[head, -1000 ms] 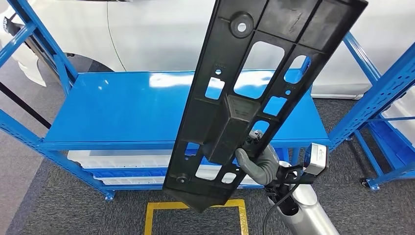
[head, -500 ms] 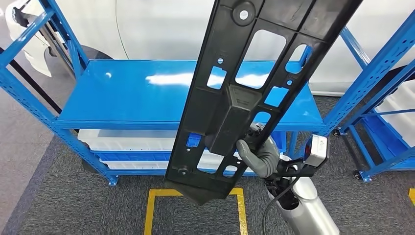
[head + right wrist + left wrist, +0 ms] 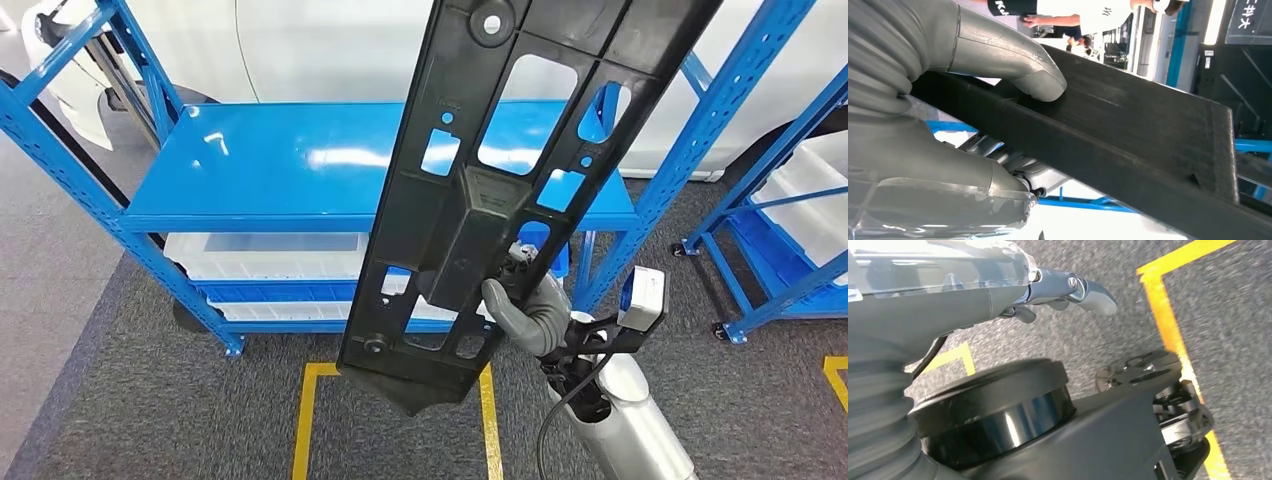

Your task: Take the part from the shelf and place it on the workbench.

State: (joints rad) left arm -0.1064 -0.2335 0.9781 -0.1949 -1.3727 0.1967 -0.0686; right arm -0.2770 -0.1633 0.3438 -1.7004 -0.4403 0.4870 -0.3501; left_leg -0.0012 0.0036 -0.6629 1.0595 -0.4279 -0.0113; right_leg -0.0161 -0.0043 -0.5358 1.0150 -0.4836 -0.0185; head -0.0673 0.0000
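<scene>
With the blue workbench (image 3: 330, 165) ahead, keep your right hand (image 3: 528, 310) clamped on the black part (image 3: 500, 190) and hold it up, tilted, as you back away.

Part (image 3: 520, 170) before shelf (image 3: 300, 165), apparently.

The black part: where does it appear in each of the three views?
Head view: the black part runs tilted through the centre, held by the right hand.
Right wrist view: it crosses the picture diagonally, under the thumb.
Left wrist view: not in it.
Shared landmark: the right hand.
</scene>
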